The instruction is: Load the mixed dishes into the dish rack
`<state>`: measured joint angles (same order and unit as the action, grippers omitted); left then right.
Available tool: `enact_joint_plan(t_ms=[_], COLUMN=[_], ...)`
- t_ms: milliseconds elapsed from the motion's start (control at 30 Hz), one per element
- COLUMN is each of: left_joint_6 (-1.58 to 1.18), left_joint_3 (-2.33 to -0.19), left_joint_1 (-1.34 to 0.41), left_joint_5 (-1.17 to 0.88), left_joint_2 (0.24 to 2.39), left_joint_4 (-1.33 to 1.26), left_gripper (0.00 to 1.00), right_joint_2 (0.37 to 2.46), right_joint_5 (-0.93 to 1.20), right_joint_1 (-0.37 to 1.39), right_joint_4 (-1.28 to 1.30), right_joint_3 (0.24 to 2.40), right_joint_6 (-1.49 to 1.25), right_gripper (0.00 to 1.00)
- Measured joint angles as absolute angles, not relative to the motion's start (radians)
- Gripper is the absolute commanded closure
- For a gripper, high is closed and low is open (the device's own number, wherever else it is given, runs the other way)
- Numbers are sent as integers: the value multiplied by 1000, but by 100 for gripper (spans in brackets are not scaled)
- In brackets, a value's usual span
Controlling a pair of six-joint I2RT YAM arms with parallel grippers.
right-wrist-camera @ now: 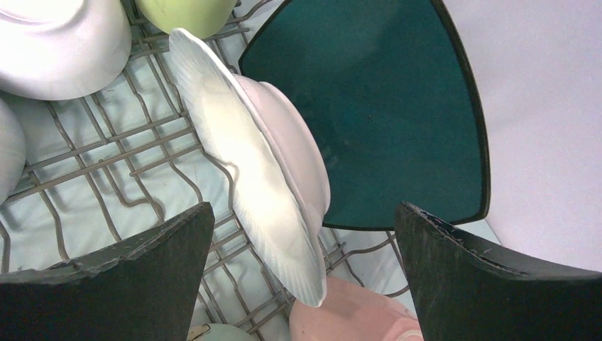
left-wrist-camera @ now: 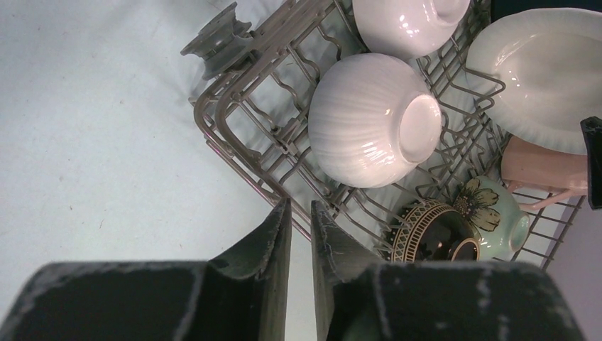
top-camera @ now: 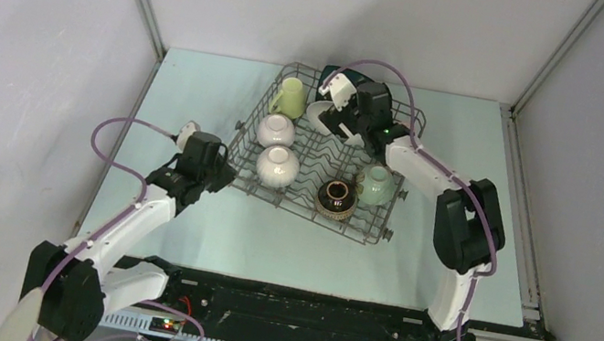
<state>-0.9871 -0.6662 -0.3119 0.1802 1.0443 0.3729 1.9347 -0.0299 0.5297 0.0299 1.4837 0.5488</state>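
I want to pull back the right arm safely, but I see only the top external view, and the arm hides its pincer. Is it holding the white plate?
Observer: No. In the right wrist view the right pincer is wide open; the white round plate stands on edge in the dish rack, unclamped.
Operator: Where is the pink cup?
Observer: The pink cup sits in the rack beside that plate's lower edge; the right arm hides it from you.
Operator: And the left pincer?
Observer: Left wrist view: the left pincer is only slightly open, empty, at the rack's rim.
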Motion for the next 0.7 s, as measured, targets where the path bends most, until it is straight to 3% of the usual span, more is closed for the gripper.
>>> enact_joint_plan(t_ms=[267, 567, 700], left_joint_6=[-987, -987, -982], left_joint_3=[-666, -666, -666], left_joint_1=[-312, -312, -312], left_joint_5=[179, 185, 200], left_joint_2=[1032, 979, 957], left_joint_4=[373, 398, 411], left_gripper=[61, 58, 51], right_joint_2=[1902, 1851, 1831], right_joint_5=[39, 124, 137], right_joint_1=[525, 520, 517], right_joint_4=[73, 105, 109], right_joint_3=[1484, 1485, 1485], right_joint_6=[530, 510, 482], right_gripper=[0, 0, 0])
